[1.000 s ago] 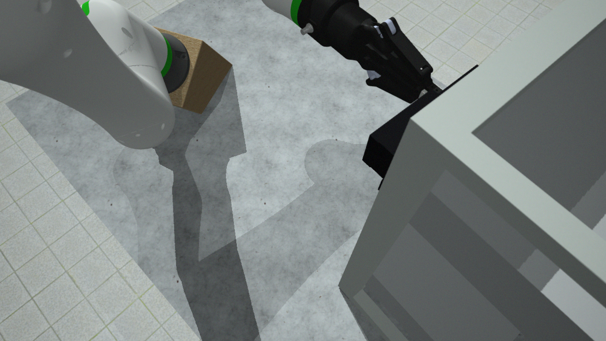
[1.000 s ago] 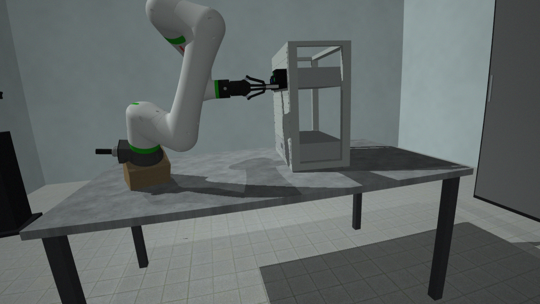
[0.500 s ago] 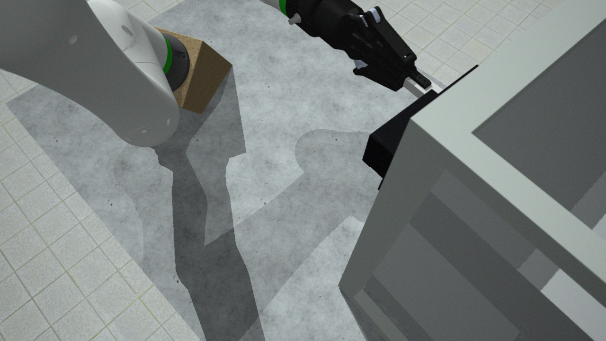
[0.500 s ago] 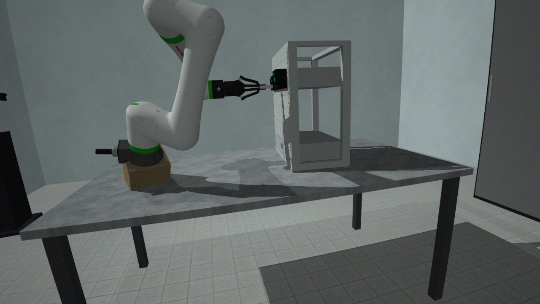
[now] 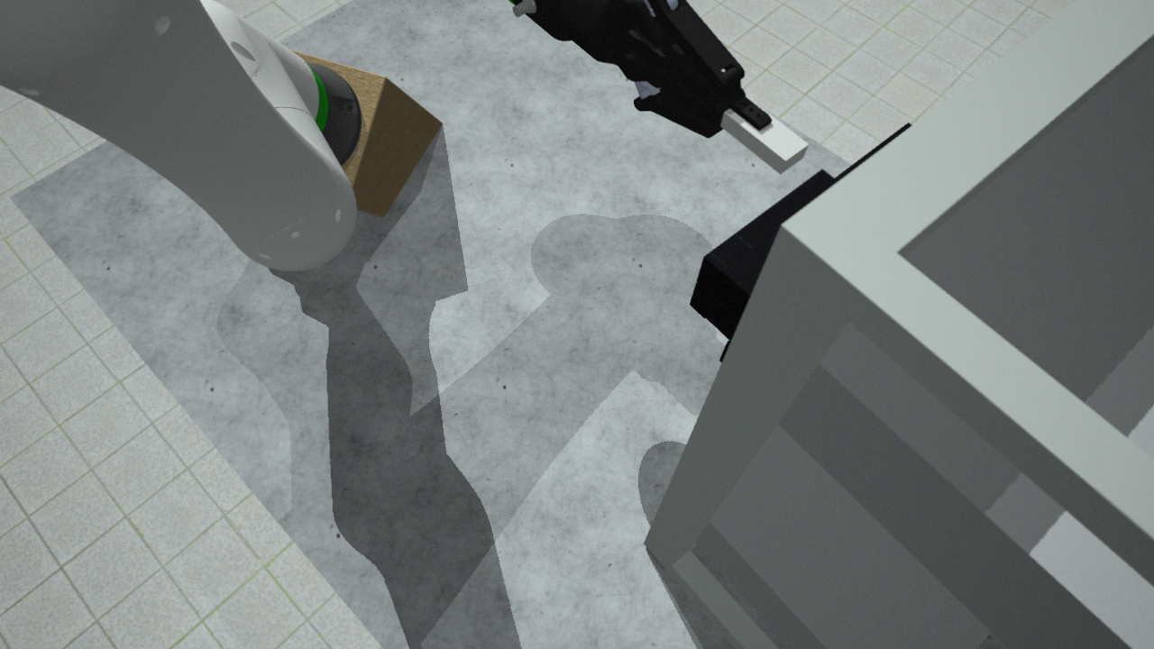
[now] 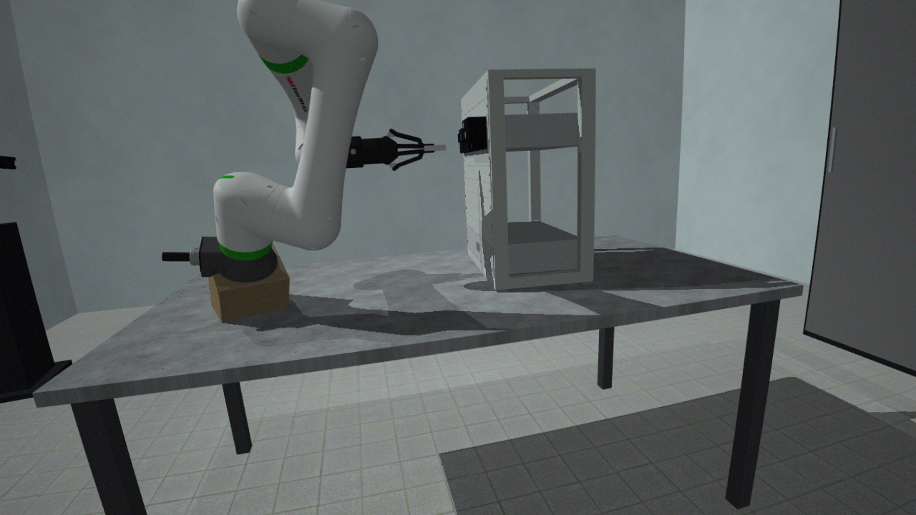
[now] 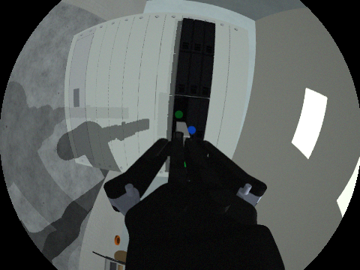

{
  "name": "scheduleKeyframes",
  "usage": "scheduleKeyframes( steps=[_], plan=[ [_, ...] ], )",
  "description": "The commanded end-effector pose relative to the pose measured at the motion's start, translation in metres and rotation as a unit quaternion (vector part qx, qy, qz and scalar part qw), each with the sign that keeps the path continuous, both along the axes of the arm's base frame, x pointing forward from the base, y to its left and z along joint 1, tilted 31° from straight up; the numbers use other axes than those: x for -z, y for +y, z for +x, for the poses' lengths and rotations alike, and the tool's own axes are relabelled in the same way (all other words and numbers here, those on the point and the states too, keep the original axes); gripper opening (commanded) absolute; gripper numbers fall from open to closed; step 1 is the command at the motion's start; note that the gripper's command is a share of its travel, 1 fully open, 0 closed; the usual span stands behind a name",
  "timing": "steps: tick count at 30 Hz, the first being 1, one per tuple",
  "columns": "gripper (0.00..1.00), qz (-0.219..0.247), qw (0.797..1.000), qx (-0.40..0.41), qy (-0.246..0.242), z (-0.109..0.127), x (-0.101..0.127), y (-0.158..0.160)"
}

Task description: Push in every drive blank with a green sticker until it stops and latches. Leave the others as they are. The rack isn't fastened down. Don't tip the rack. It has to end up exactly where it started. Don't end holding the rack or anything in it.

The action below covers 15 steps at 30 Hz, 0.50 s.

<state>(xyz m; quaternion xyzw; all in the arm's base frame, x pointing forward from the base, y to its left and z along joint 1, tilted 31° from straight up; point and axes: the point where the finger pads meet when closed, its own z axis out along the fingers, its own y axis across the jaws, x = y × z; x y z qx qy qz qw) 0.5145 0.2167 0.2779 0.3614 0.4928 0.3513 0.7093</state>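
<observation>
The grey-white rack (image 6: pixel 531 179) stands upright on the table. A row of black drive blanks (image 7: pixel 195 75) sits in the upper part of its front face (image 6: pixel 472 134). In the wrist view one blank carries a green sticker (image 7: pixel 179 114) and the one beside it a blue sticker (image 7: pixel 191 130). From above, one black blank (image 5: pixel 738 274) sticks out of the rack's front. I cannot tell which sticker it carries. My gripper (image 5: pixel 778 145) (image 6: pixel 439 147) is shut on a flat white piece. It points level at the blanks, a short gap away from them, with its fingertips just below the stickers in the wrist view (image 7: pixel 181 142).
My arm's base sits on a wooden block (image 6: pixel 248 294) at the table's left. The rack stands near the table's far right part, with a grey door (image 6: pixel 871 179) beyond it. The arm's shadow lies on the table between base and rack.
</observation>
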Motion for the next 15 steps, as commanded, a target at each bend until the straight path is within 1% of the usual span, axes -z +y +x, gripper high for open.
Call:
scheduleKeyframes(
  steps=[1,8,15],
  plan=[
    [0.0,0.0,1.0,0.0,0.0,0.0,0.0,0.0],
    [0.0,0.0,1.0,0.0,0.0,-0.003,-0.005,-0.005],
    [0.0,0.0,1.0,0.0,0.0,-0.012,-0.026,-0.028]
  ],
)
